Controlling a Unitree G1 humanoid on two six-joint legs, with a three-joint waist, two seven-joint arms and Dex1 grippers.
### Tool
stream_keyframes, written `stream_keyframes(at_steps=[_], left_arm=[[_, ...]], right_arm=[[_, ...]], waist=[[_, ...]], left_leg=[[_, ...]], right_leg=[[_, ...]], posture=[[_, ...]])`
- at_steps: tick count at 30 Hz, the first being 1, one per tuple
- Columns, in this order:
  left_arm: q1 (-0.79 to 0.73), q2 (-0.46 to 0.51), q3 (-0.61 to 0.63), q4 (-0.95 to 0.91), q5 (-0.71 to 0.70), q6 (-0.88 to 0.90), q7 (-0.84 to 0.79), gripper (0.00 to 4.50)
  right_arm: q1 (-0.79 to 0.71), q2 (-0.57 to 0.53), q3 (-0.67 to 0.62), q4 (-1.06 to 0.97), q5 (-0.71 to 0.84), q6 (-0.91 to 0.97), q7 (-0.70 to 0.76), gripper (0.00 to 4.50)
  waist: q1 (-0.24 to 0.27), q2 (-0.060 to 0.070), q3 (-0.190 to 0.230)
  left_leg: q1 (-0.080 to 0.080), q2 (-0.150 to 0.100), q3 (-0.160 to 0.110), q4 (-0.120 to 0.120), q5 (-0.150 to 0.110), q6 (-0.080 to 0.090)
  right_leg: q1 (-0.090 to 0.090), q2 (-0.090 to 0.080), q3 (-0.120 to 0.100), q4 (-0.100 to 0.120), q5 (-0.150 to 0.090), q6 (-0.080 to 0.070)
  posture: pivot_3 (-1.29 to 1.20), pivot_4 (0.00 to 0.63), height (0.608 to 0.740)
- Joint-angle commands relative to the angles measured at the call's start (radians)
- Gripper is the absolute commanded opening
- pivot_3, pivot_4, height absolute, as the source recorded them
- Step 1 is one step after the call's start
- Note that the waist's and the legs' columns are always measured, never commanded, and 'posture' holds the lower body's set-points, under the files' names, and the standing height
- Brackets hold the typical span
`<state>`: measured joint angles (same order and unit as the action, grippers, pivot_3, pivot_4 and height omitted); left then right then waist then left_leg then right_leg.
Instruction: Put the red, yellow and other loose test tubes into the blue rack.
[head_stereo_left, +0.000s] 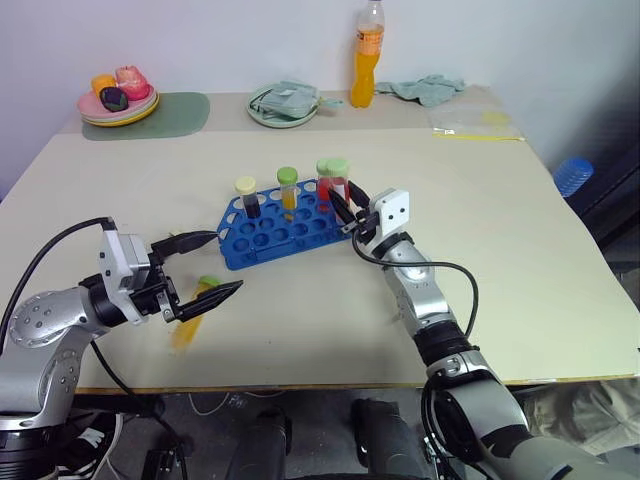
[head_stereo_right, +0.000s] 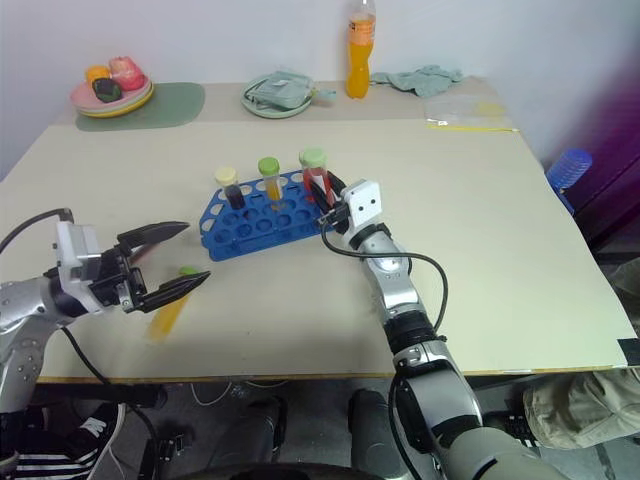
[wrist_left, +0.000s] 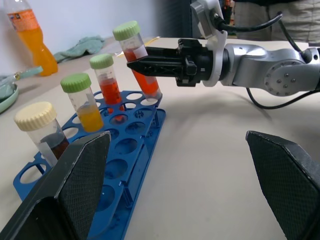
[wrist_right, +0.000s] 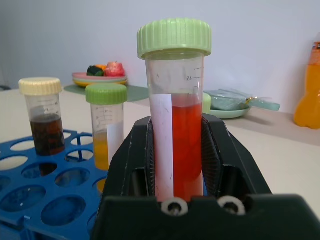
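Holding: a red tube (wrist_right: 175, 145) with green cap and white label, pinched upright in my right claw (head_stereo_left: 343, 212) at the right end of the blue rack (head_stereo_left: 275, 232)
Tube's foot: whether it sits in a hole yet I cannot tell
Rack: on the counter (head_stereo_left: 520, 250), near the middle
Already racked: a dark tube (wrist_left: 45, 135) with cream cap, a yellow-orange tube (wrist_left: 85, 102) with green cap, and a second red tube (wrist_left: 107, 80) with green cap, all standing upright in the far row
Loose tube: one yellow-orange tube (head_stereo_left: 195, 312) with green cap lies on the counter near the front edge, under my left claw
Left claw (head_stereo_left: 213, 265): spread wide, holding nothing, hovering in front of the rack's left end
Far side: an orange drink bottle (head_stereo_left: 367, 42), a green plate (head_stereo_left: 283, 105) with cloth, a plate of toy food (head_stereo_left: 118, 100) on a green mat
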<state>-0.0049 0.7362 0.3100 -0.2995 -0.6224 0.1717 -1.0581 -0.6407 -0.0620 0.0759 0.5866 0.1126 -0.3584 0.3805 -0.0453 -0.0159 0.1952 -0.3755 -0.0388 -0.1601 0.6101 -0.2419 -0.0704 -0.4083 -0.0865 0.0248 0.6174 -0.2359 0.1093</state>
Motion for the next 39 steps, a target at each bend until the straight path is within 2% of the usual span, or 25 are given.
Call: stream_keyframes(at_steps=[1,8,20,29,31,32,36,37,39], left_arm=[[-0.008,0.015,0.021,-0.028,-0.010,0.003,0.001,4.50],[-0.005,0.015,0.021,-0.038,-0.010,0.006,0.005,4.50],[0.013,0.016,0.038,-0.048,-0.007,0.007,0.005,4.50],[0.002,0.023,0.041,-0.043,-0.007,0.011,-0.001,4.50],[0.003,0.023,0.041,-0.042,-0.006,0.009,-0.002,4.50],[0.003,0.023,0.041,-0.042,-0.006,0.009,-0.002,4.50],[0.004,0.021,0.042,-0.043,-0.007,0.009,-0.001,4.50],[0.006,0.021,0.043,-0.043,-0.007,0.008,-0.001,4.50],[0.010,0.020,0.044,-0.043,-0.005,0.006,0.000,4.50]], right_arm=[[-0.032,0.018,-0.018,0.021,0.003,-0.016,-0.003,0.76],[-0.055,0.047,-0.020,0.039,-0.004,-0.024,-0.005,0.76],[-0.002,0.041,-0.026,0.009,-0.006,-0.013,-0.001,0.76],[-0.023,0.080,-0.072,0.033,0.062,0.007,0.022,0.76],[-0.014,0.082,-0.079,0.028,0.088,0.013,0.059,1.83],[-0.012,0.083,-0.081,0.026,0.096,0.015,0.070,2.12],[-0.001,0.073,-0.078,0.004,0.081,0.007,0.078,4.30],[0.000,0.071,-0.077,0.001,0.079,0.005,0.085,4.47],[0.002,0.062,-0.072,-0.003,0.061,-0.001,0.078,4.47]], waist=[[0.000,0.000,0.000],[0.000,0.000,0.000],[0.000,0.000,0.000],[0.000,0.000,0.000],[0.000,0.000,0.000],[0.000,0.000,0.000],[0.000,0.000,0.000],[0.000,0.000,0.000],[0.000,0.000,0.000]], left_leg=[[0.000,0.000,0.000,0.000,0.000,0.000],[0.000,0.000,0.000,0.000,0.000,0.000],[0.000,0.000,0.001,0.000,0.000,0.000],[0.000,0.000,0.001,0.000,0.000,0.000],[0.000,0.000,0.001,0.000,0.000,0.000],[0.000,0.000,0.001,0.000,0.000,0.000],[0.001,0.001,0.001,0.000,0.000,0.000],[0.001,0.001,0.001,0.000,0.000,0.000],[0.000,0.001,0.001,0.000,0.000,0.000]], right_leg=[[0.000,0.000,0.000,0.000,0.000,0.000],[0.000,0.000,0.000,0.001,0.000,0.000],[0.000,0.000,0.001,0.001,0.000,0.000],[0.000,0.000,0.001,0.001,0.000,0.000],[0.000,0.000,0.001,0.001,0.000,0.000],[0.000,0.000,0.001,0.001,0.000,0.000],[0.000,0.000,0.001,0.001,0.000,0.000],[0.000,0.001,0.001,0.001,0.000,0.000],[0.000,0.001,0.001,0.001,0.000,0.000]], posture=[[0.00,0.150,0.740],[0.00,0.150,0.740],[0.00,0.150,0.740],[0.00,0.150,0.740],[0.00,0.150,0.740],[0.00,0.150,0.740],[0.00,0.150,0.740],[0.00,0.150,0.740],[0.00,0.150,0.740]])
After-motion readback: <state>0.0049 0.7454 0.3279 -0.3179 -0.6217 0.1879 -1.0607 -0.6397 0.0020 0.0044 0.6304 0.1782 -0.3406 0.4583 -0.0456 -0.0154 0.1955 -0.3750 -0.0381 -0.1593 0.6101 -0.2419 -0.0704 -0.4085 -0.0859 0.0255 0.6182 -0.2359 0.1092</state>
